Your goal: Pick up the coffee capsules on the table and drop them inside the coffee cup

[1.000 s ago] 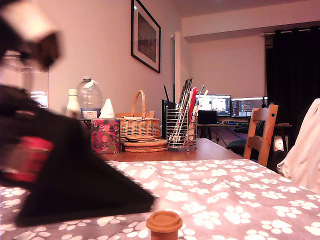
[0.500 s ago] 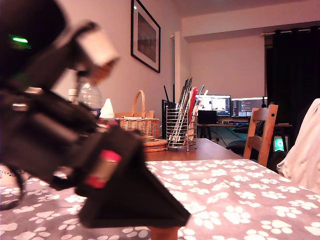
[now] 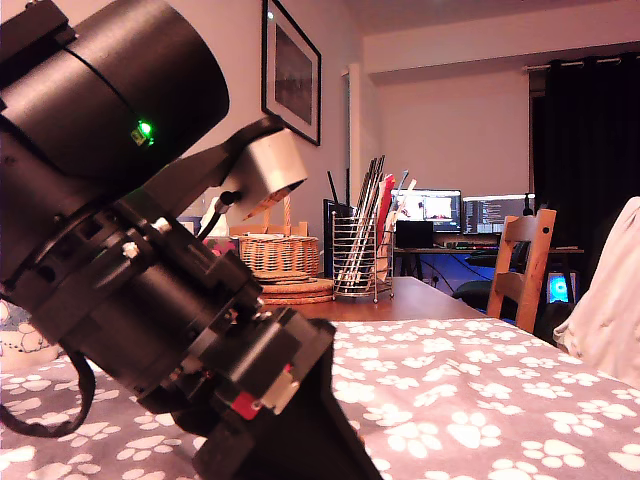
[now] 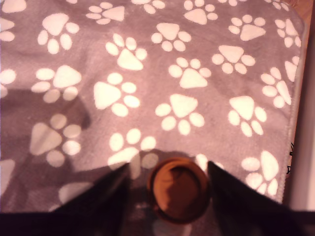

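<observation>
The black arm (image 3: 130,250) slants down toward five o'clock; its gripper (image 4: 167,184) has the jaws spread apart.

- Orange-brown capsule (image 4: 179,189): not visible in the exterior view, the arm (image 3: 130,250) standing before it.
- Gripper (image 4: 167,191): fingers cut by the wrist view's edge; tips run out of the exterior view's lower edge.
- Mug (image 3: 18,338): only a sliver behind the arm at the exterior view's left.
- Monitors (image 3: 462,212): screen contents too small to read.
- Dark brown capsule: in neither view.
</observation>
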